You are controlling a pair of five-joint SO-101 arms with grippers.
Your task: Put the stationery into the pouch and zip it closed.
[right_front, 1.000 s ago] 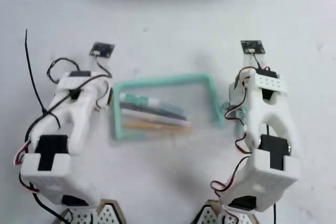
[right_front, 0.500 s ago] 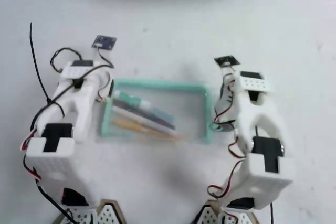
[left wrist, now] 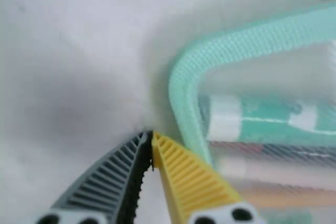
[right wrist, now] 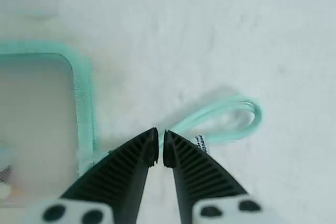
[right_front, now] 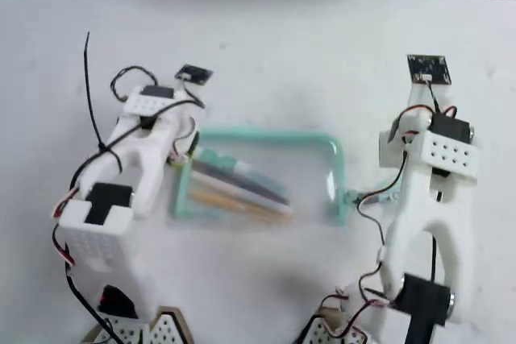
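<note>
Item, the left arm (right_front: 133, 167): it is stretching forward and low over the white table (right_front: 266, 46), and the left gripper (left wrist: 151, 140) is coming down by the pouch's far-left corner. Its grey and yellow fingers are meeting at the tips, and the yellow finger (left wrist: 189, 182) is lying across the pouch's edge binding. We are finding nothing visibly pinched between them. Item, the right arm (right_front: 427, 199): it is reaching forward along the pouch's other end, with the right gripper (right wrist: 160, 145) pointing down at the table just beside the pouch's short side. Its two black fingers are drawn nearly together, with only a sliver showing between the tips. They are sitting at the root of the mint loop (right wrist: 231, 121), and we cannot tell whether they are gripping it. Item, the pouch (right_front: 266, 134): it is a flat rectangular case with clear mesh-like sides and a mint-green woven border, and it is lying flat on the table between the two arms, with the loop trailing off its right end. Item, the stationery (right_front: 238, 184): it is lying inside the pouch, bunched toward the left end, and includes a teal-and-white pen (left wrist: 273, 121), paler sticks beside it and an orange one (right_front: 234, 203) nearest the arm bases. We cannot tell whether the zip is done up.
</note>
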